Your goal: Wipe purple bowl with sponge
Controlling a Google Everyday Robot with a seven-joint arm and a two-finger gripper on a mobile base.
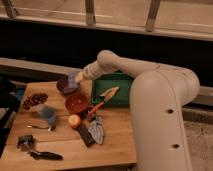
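Wooden desk is being worked over at its far edge, where the sponge [73,75], judged light, soft and squashy, is being held clamped across its middle in the jaws of the gripper [77,77], just above the rigid purple bowl [65,86].

High view — claw [76,76] at purple bowl [64,86].

No text, label, brand, number or sign can be read.
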